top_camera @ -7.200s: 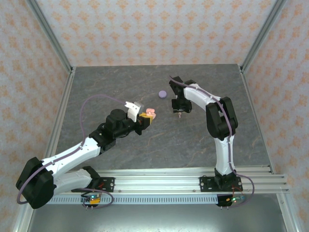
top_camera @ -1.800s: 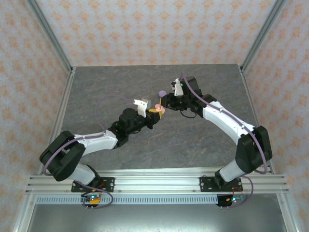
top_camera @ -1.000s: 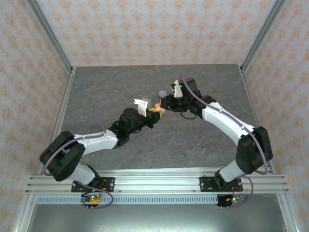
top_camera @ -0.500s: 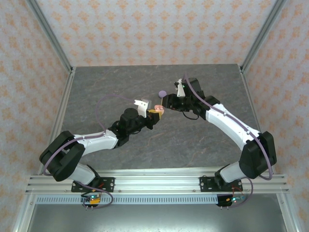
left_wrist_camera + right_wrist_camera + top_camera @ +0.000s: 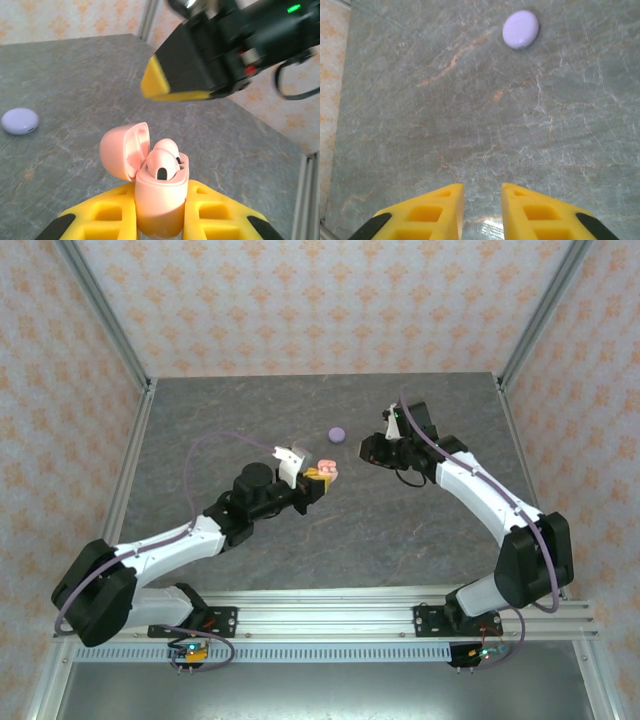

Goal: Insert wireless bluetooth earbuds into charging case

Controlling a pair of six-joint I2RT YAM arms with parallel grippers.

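A pink charging case (image 5: 159,200) stands upright with my left gripper (image 5: 160,222) shut on its lower body, and its lid (image 5: 122,150) is swung open to the left. Two pinkish-peach earbuds (image 5: 162,162) sit in its sockets. From above, the case (image 5: 327,471) is held over the table's middle at the tip of my left gripper (image 5: 316,481). My right gripper (image 5: 368,450) hovers a short way to its right, apart from it. Its yellow fingers (image 5: 435,212) are open around bare table. One of its fingertips (image 5: 156,80) shows above the case.
A pale purple round disc (image 5: 337,434) lies on the grey marbled table (image 5: 300,550) behind the case, also in the wrist views (image 5: 520,29) (image 5: 20,121). Metal frame posts and patterned walls enclose the table.
My right gripper, which was at the open case a second ago, has drawn back to the right and is apart from it. The left arm has stretched out, still holding the case.
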